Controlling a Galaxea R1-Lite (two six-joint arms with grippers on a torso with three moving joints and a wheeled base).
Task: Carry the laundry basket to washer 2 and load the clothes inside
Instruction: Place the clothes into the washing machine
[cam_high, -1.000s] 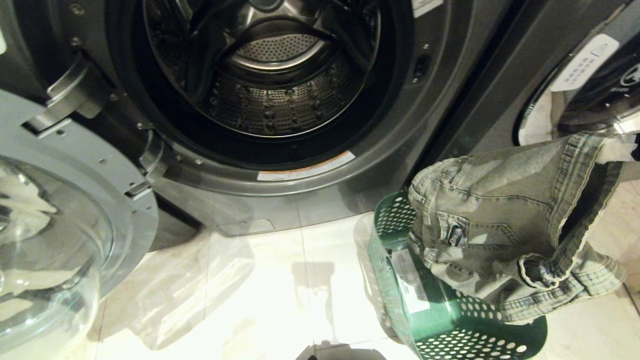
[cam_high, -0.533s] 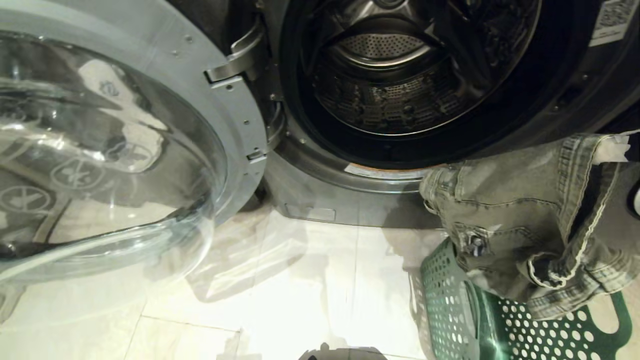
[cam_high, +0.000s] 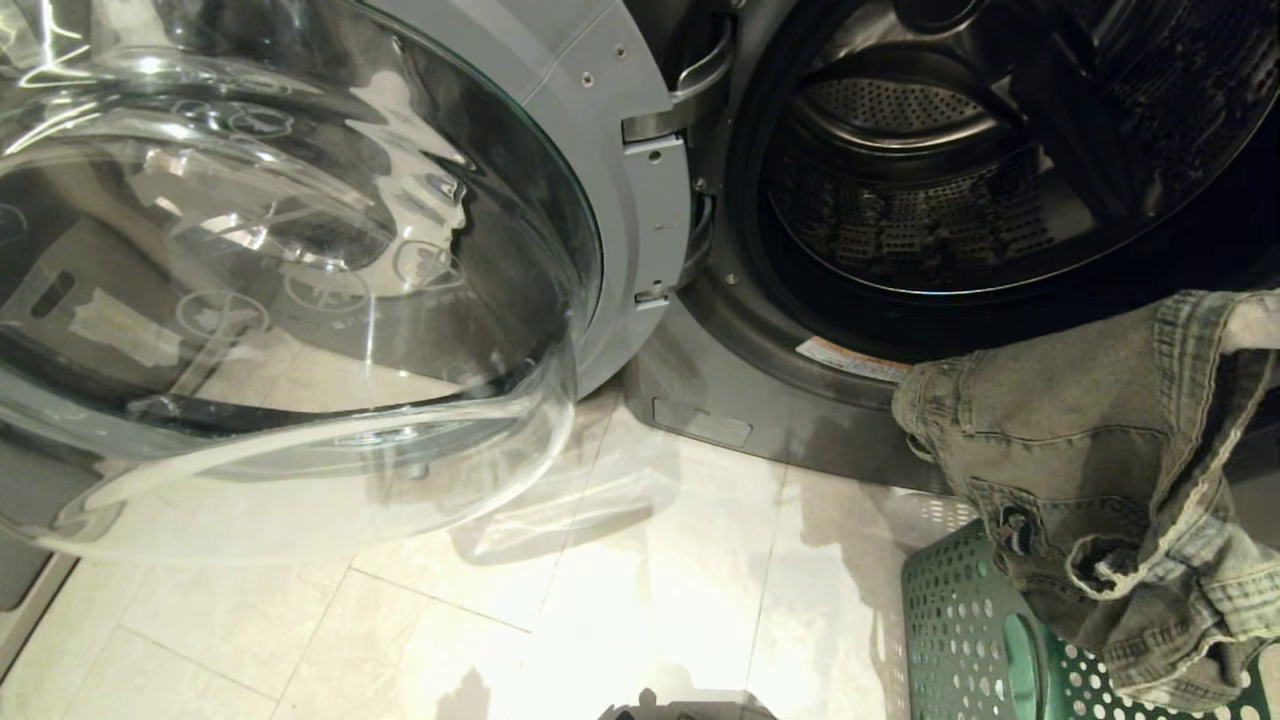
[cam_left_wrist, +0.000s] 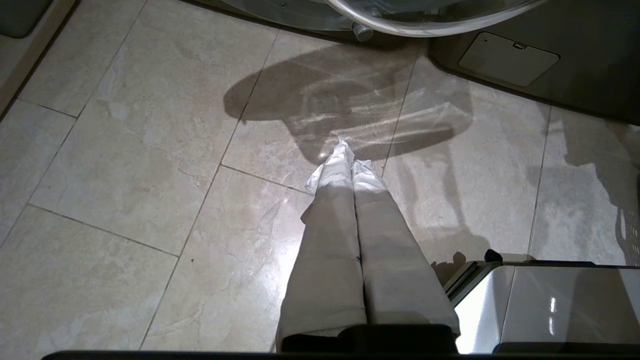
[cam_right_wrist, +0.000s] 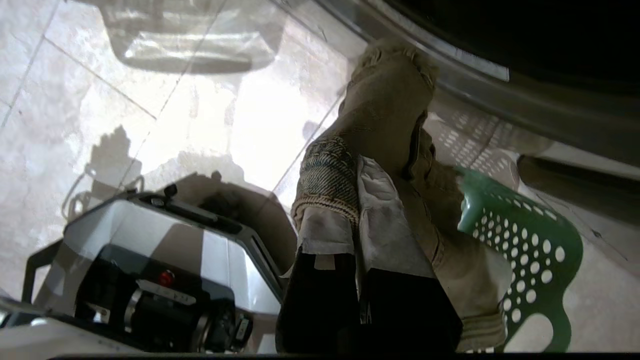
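The clothes (cam_high: 1080, 430), a pale grey-green garment with dark seams, hang at the right of the head view, in front of the lower rim of the washer's opening. My right gripper (cam_right_wrist: 356, 172) is shut on the garment's hem (cam_right_wrist: 325, 165); its white-wrapped fingers (cam_high: 1262, 320) show at the head view's right edge. The green laundry basket (cam_high: 960, 620) (cam_right_wrist: 525, 240) stands on the floor under the hanging garment. The dark grey washer (cam_high: 760, 420) has its drum (cam_high: 900, 200) open and no number label in view. My left gripper (cam_left_wrist: 351, 160) is shut and empty above the floor tiles.
The washer's glass door (cam_high: 300, 280) is swung wide open and fills the left half of the head view. Pale floor tiles (cam_high: 600, 620) lie between the door and the basket. My own base (cam_right_wrist: 150, 260) sits low beside the right arm.
The whole head view has swung, so the camera moved: the drum opening slid to the upper right and the door now fills the left. The garment still hangs from my right gripper.
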